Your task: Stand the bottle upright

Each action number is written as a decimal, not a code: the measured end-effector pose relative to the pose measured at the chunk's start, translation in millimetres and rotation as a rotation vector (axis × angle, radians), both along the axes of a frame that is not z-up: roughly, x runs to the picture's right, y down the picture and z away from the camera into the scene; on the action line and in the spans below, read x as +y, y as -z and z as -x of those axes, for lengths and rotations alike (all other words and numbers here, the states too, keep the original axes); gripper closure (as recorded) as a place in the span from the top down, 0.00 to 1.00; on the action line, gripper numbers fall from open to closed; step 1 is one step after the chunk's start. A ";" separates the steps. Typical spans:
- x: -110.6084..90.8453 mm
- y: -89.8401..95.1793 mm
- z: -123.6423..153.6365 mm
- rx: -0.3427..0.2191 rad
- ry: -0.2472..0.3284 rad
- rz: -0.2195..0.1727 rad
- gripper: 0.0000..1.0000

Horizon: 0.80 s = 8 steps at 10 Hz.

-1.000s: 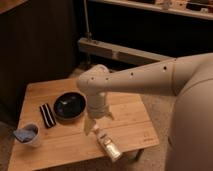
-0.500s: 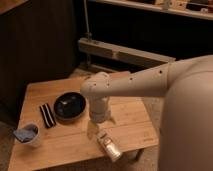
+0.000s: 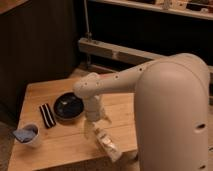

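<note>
The bottle (image 3: 108,145) lies on its side near the front edge of the wooden table (image 3: 55,150), slanting down to the right, pale with a light label. My gripper (image 3: 96,128) hangs from the white arm (image 3: 125,80) just above and to the left of the bottle's upper end. Its fingers stand open and point down at the table. I see nothing held between them. Whether a finger touches the bottle I cannot tell.
A dark round bowl (image 3: 69,106) sits at the table's middle left, with a black striped item (image 3: 46,115) beside it. A white cup with blue cloth (image 3: 27,135) stands at the front left corner. The robot's large white body (image 3: 172,120) fills the right side.
The arm has sunk a little and shifted slightly left, bringing the gripper closer to the bottle's upper end. The bottle has not moved.
</note>
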State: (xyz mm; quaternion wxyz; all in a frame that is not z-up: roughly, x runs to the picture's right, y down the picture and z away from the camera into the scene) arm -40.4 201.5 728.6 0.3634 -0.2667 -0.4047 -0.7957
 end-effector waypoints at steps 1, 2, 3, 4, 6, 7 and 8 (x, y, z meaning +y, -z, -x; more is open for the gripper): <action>2.8 -3.3 3.3 -0.001 0.010 0.011 0.80; 6.3 -10.1 4.5 0.004 0.026 0.021 0.80; 8.0 -14.3 4.9 0.008 0.037 0.026 0.80; 8.1 -19.1 7.7 0.012 0.050 0.031 0.80; 9.7 -28.3 14.0 0.013 0.076 0.045 0.80; 11.0 -32.9 15.8 0.016 0.084 0.052 0.80; 13.2 -38.8 17.4 0.021 0.091 0.061 0.80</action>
